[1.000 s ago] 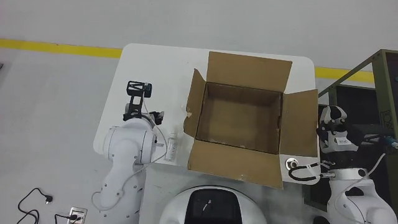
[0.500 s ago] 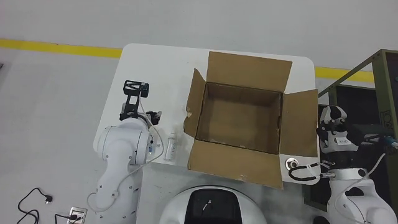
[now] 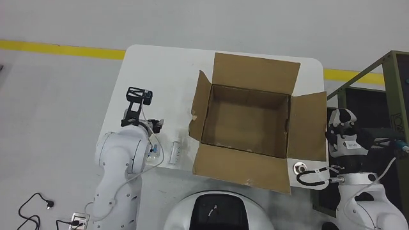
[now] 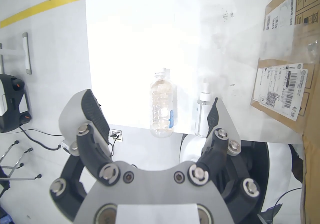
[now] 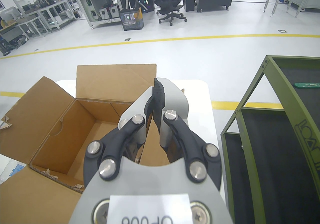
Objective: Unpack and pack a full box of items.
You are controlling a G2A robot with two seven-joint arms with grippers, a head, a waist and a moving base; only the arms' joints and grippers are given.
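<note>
One white counter with rounded corners carries every task object.

Cardboard box: stands upright on the right half of the counter with all four flaps folded outward. Its brown floor and inner walls are exposed to the top view, and shipping labels show on its left side.

Green metal rack: stands on the floor just beyond the counter's right edge.

Left gripper: held above the left part of the counter, left of the box and on the far side of the two bottles. Its jaws are spread wide and nothing lies between them.

Right gripper: held off the counter's right edge, near the box's right flap and, as far as the top view shows, not touching it. Its jaws are pressed together with nothing visible between the pads.

Clear bottle: lies on its side at the near left edge of the counter, cap pointing to the far side.

White spray bottle: lies just beside the clear bottle, on its right, between it and the box. Its nozzle likewise points far, and the two bottles do not touch.
</note>
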